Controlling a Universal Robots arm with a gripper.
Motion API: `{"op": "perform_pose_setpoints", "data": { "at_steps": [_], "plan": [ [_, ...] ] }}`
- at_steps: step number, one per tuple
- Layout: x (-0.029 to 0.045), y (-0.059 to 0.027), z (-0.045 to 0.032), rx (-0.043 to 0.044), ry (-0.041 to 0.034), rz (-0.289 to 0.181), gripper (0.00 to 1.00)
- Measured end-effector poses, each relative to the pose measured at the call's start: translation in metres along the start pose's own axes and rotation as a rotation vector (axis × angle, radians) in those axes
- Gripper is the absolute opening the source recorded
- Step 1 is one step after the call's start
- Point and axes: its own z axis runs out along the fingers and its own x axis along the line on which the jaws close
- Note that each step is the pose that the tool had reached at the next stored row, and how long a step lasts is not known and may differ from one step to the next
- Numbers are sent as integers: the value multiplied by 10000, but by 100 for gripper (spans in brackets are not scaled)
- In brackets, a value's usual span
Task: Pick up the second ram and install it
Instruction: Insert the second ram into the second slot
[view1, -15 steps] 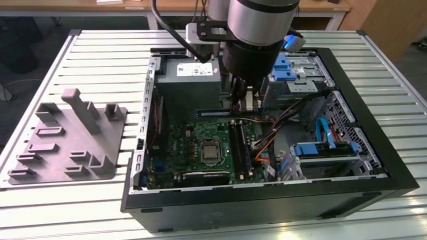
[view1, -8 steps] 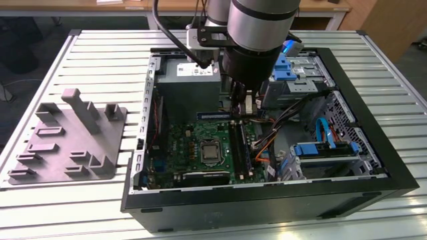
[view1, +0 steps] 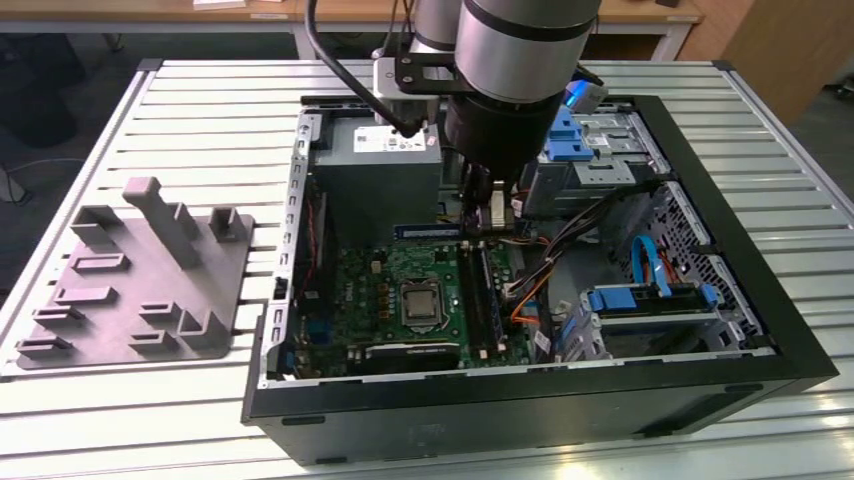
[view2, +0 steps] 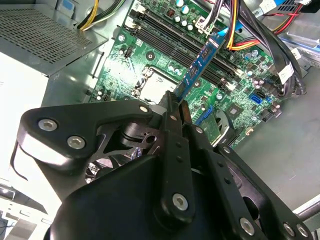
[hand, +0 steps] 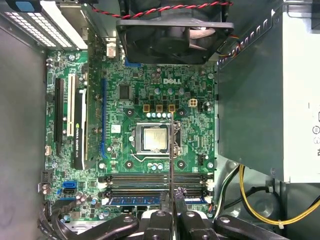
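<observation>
My gripper (view2: 178, 105) is shut on the second ram (view2: 200, 65), a thin stick with blue labels that sticks out from between the fingers. In the first wrist view the second ram (hand: 171, 160) appears edge-on as a thin dark line rising from the gripper (hand: 172, 214), crossing the memory slots (hand: 150, 178) and the processor socket (hand: 152, 139). It hangs above the motherboard (view2: 150, 55), apart from the slots. Another stick (hand: 135, 199) lies seated in the slot nearest the gripper. In the exterior view the gripper (view1: 483, 222) is down inside the open computer case (view1: 747, 330).
The grey power supply box (view1: 380, 165) stands close beside the arm. Bundled cables (view1: 561, 260) and blue drive bays (view1: 641, 300) sit toward the exterior view's right. A fan (hand: 175, 35) borders the board. A grey slotted plate with upright posts (view1: 140, 280) lies on the table (view1: 200, 110).
</observation>
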Motion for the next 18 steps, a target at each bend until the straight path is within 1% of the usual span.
{"op": "perform_pose_setpoints", "data": {
  "at_steps": [5, 7, 9, 14, 18],
  "plan": [
    [0, 0, 0, 1, -1, 19, 14],
    [0, -1, 1, 7, -5, 112, 14],
    [0, -1, 1, 21, -13, 382, 14],
    [0, -1, 2, 66, -41, 1224, 14],
    [0, -1, 2, 93, -58, 1739, 14]
  ]
}}
